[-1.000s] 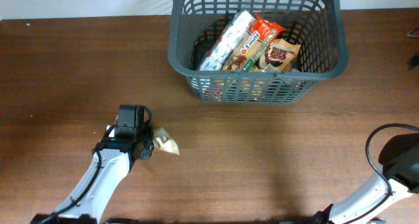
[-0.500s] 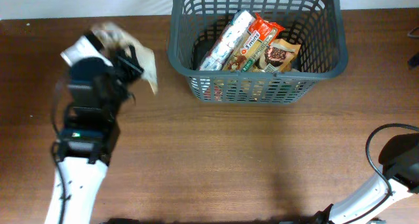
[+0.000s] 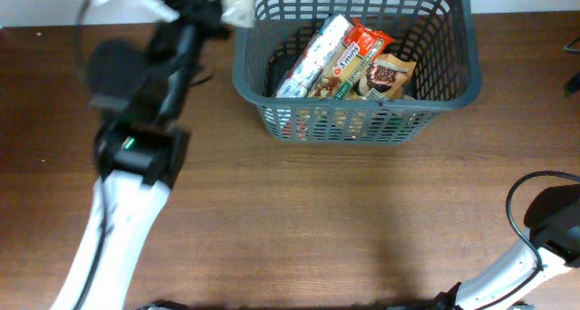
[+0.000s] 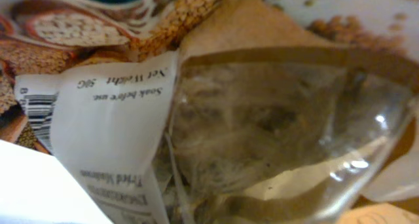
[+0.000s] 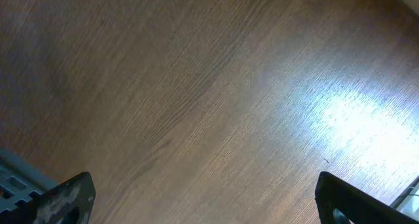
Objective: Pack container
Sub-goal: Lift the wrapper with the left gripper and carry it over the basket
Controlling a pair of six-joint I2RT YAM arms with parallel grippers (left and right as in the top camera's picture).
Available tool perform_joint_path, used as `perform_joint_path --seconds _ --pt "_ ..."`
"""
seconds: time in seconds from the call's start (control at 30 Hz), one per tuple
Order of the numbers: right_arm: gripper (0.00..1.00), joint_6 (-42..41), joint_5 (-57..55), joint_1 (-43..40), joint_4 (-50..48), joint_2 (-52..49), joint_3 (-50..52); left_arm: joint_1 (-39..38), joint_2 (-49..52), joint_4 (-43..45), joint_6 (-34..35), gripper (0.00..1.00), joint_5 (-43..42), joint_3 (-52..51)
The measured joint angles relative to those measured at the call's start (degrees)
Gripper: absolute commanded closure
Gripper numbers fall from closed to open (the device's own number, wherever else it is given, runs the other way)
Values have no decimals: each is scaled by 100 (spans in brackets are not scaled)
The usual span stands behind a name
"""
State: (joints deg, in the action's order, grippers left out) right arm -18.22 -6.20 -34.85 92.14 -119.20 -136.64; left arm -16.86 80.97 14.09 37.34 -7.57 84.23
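We look down on a brown wooden table (image 3: 317, 219) that fills the overhead view. The container (image 3: 362, 124), a large dark grey plastic basket, stands at the far edge, right of centre. Its walls are a slotted lattice under a thick, smooth rim, and they flare slightly toward the top. A patch of dark floor shows inside at its left end.

The left arm (image 3: 136, 156), white and black, reaches from the near left up to the container's far left corner. The right arm (image 3: 544, 228) sits at the near right corner, partly out of frame and well apart from the container, with a black cable looped above it.

Three packets lean together inside the container: a long white packet (image 3: 313, 56), a red packet (image 3: 358, 52) just to its right, and a brown packet (image 3: 390, 74) at the right end.

The left gripper (image 3: 213, 6) is clamped on a pale pouch (image 3: 237, 4), held over the rim at the far left corner. In the left wrist view the pouch (image 4: 262, 132) fills the frame, with a clear window and a white label (image 4: 111, 119) bearing a barcode. We cannot make out its contents through the window.

The right gripper (image 5: 203, 201) hangs above bare wood, its jaws wide apart.
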Motion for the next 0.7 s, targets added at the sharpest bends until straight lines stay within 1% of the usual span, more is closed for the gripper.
perform_joint_path --seconds 0.03,0.13,0.23,0.3,0.4,0.57,0.7 --pt "1 0 0 0 2 0 0 -61 245 -4 -13 98 -103 144" --pt "1 -2 0 0 0 0 0 -219 1067 -557 -199 98 -566 798" --pt "1 2 0 0 0 0 0 -304 1853 -1794 -538 98 -955 1696" --pt "1 0 0 0 0 0 0 -317 2321 -2704 -890 98 -1117 2328" --pt "1 2 0 0 0 0 0 -317 2774 -3735 -1399 98 -1235 3045" --pt "1 -2 0 0 0 0 0 -297 2957 -4492 -2251 98 -1292 3394" --pt "1 2 0 0 0 0 0 -243 3036 -4798 -2686 98 -1342 3432"
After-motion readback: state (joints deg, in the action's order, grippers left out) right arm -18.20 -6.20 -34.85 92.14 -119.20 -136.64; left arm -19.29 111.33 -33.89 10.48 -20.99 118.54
